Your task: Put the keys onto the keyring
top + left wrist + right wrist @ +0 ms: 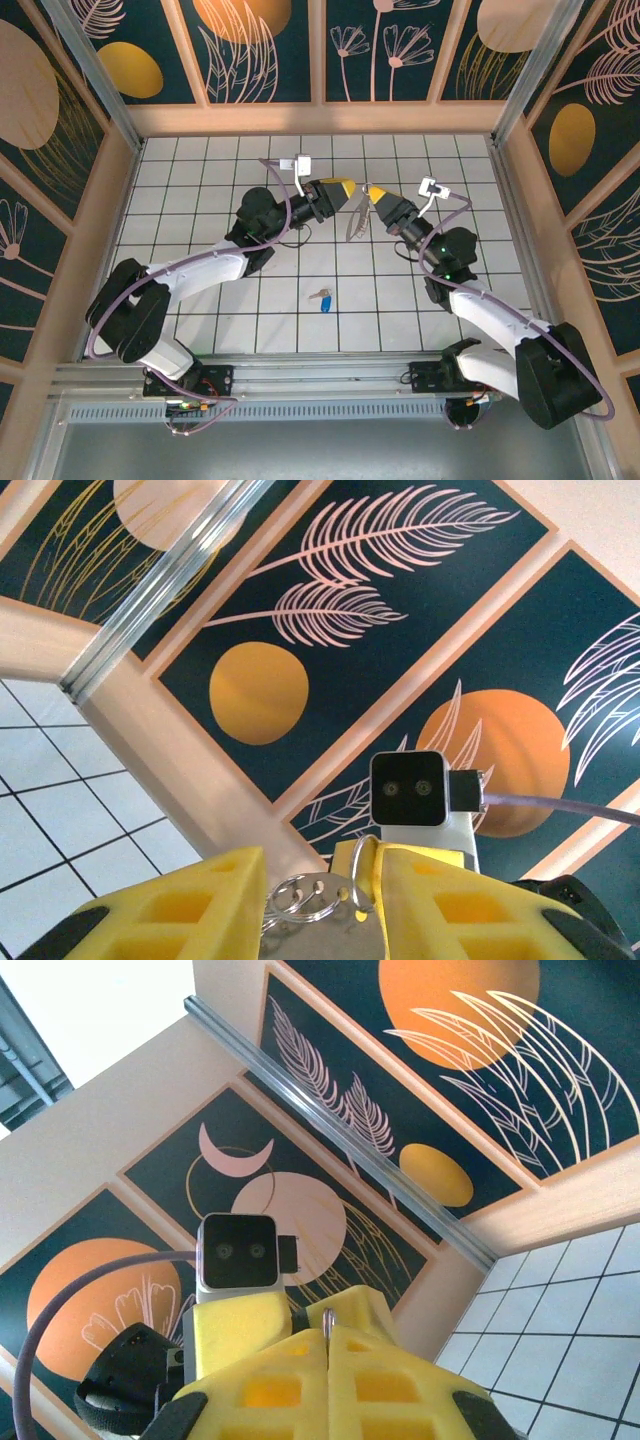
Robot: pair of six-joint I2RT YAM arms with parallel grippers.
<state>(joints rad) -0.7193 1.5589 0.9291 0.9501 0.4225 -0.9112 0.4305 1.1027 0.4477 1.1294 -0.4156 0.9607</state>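
Two robot arms meet in mid-air above a white tiled table [200, 180], their yellow fingertips almost touching. The keyring [356, 225], a thin pale metal loop, hangs between and just below them.

The right gripper [376, 196] is clenched. In its wrist view the two yellow fingers [270, 1380] press flat together, and a sliver of the ring's wire pokes out at the seam.

The left gripper [346, 189] has its jaws partly parted. In its wrist view, overlapping silver coils of the ring [305, 898] and a flat metal piece sit in the gap. Whether the pads actually bear on them cannot be told.

The blue-headed key [322, 298] lies alone on the table, near the front and well apart from both grippers.

The key looks light, rigid and smooth, and likely to skid on the tile. Its plastic head seems the best place to pinch it, which would leave the hole free. The ring is probably springy and slippery wire, likely to twist in a single grip, so steadying it at two points would help.
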